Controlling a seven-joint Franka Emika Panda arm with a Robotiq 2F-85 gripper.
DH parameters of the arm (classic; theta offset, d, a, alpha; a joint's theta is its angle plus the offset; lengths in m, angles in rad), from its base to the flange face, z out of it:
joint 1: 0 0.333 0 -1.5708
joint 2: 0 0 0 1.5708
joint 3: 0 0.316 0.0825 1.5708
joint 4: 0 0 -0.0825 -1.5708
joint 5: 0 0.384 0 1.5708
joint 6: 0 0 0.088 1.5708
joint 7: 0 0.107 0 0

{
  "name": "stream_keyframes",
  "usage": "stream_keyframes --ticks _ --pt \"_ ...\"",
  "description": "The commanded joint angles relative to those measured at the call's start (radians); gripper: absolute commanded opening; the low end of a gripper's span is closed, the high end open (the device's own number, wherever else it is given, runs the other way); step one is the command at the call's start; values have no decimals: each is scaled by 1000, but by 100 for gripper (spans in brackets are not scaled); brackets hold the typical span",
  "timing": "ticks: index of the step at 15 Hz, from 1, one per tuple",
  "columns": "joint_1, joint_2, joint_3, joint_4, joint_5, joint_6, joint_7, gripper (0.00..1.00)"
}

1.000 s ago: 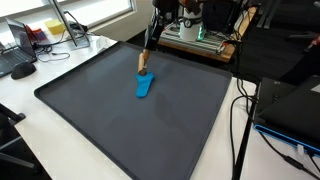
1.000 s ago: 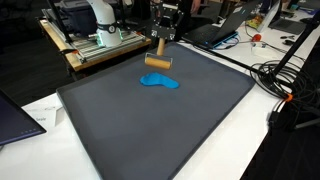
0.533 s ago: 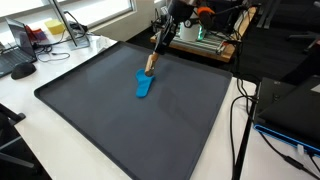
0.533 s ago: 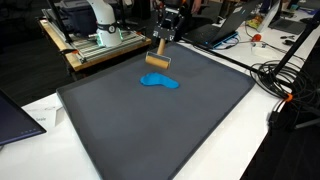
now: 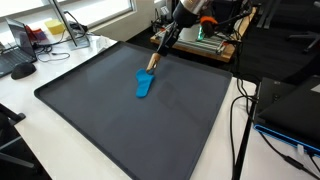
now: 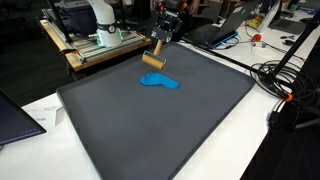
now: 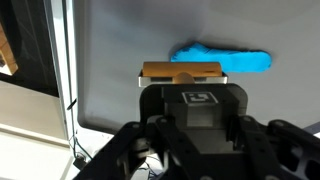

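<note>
Wooden roller [image 5: 153, 62] is clamped in the gripper [image 5: 160, 50], held at its upper end and hanging slanted, lower end toward the mat. Tan, plain and short, it shows as a flat bar across the wrist view [image 7: 181, 71].

Gripper: the jaws are closed on the wooden roller, one on each side. The fingers [image 7: 160, 100] reach up to its lower edge in the wrist view. The gripper also shows in an exterior view [image 6: 158, 47], with the roller below it [image 6: 154, 61].

Position: over the far part of the dark grey mat [image 5: 120, 130], close to its far edge. I cannot tell whether the roller's lower end touches the mat.

Blue dough [image 5: 144, 85] lies flat on the mat just beside and below the roller. It is an elongated patch. From the wrist it lies just beyond the roller [image 7: 222, 58], long side parallel to it. Contact between the two is unclear. It shows in both exterior views [image 6: 159, 81].

Surroundings: the mat [image 6: 150, 130] covers most of a white table [image 5: 55, 65]. Black cables [image 6: 275, 75] trail off the table edge. A wooden frame with equipment [image 6: 100, 42] stands behind the mat's far edge.
</note>
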Motion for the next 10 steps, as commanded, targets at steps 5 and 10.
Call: stream_keyframes --ticks 5,10 --pt "30 27 -8 25 -26 -13 41 22" --pt "72 61 1 53 -98 -57 193 22"
